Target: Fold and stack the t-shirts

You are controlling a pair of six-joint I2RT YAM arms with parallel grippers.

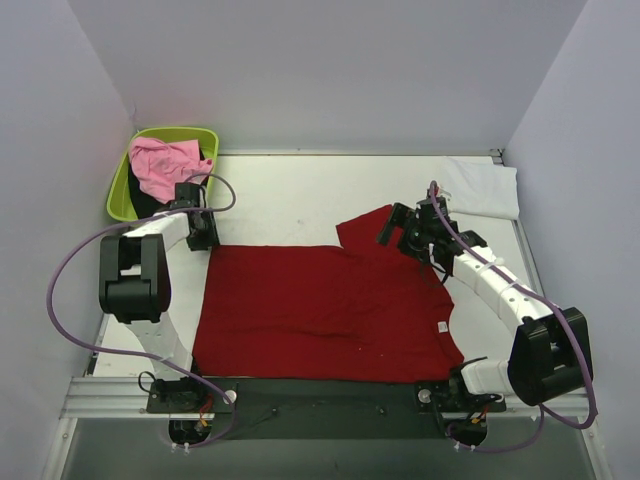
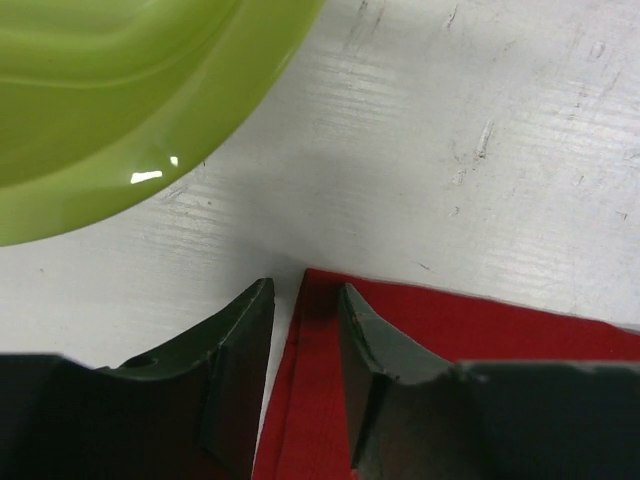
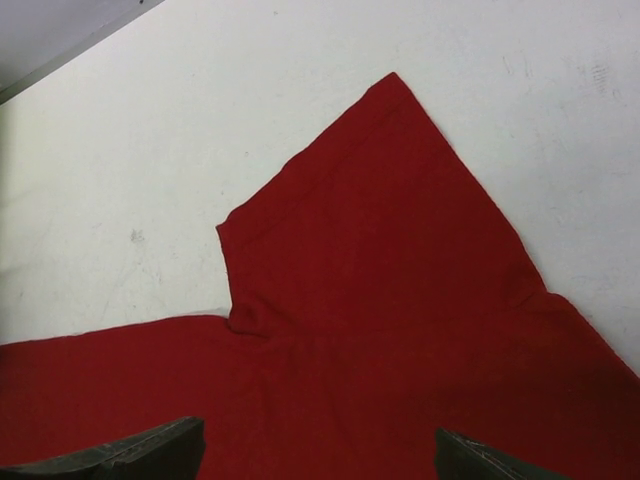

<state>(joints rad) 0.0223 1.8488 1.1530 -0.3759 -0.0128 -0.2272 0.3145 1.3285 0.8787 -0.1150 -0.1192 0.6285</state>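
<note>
1. My left gripper (image 2: 305, 290) has its fingers (image 2: 240, 360) drawn narrow but not closed. The far-left corner of the deep red t-shirt (image 2: 420, 330) lies flat on the table (image 2: 450, 150) in the gap. I cannot tell whether either pad touches the cloth.
2. My right gripper (image 3: 318, 432) is spread wide and holds nothing, above the red shirt's sleeve (image 3: 380, 200). Only the fingertips (image 3: 150, 450) show, cut off by the lower edge of the right wrist view.
3. From above, the red shirt lies spread in the middle of the table, and my right arm covers part of its right edge.
4. The pink t-shirt (image 1: 165, 165) sits crumpled in the lime-green tub (image 1: 180, 132) at the far left. The black t-shirt (image 1: 143, 200) is only a dark patch beneath it, mostly hidden.
5. The white t-shirt (image 1: 480, 188) lies folded at the far right, apart from the red one.
</note>
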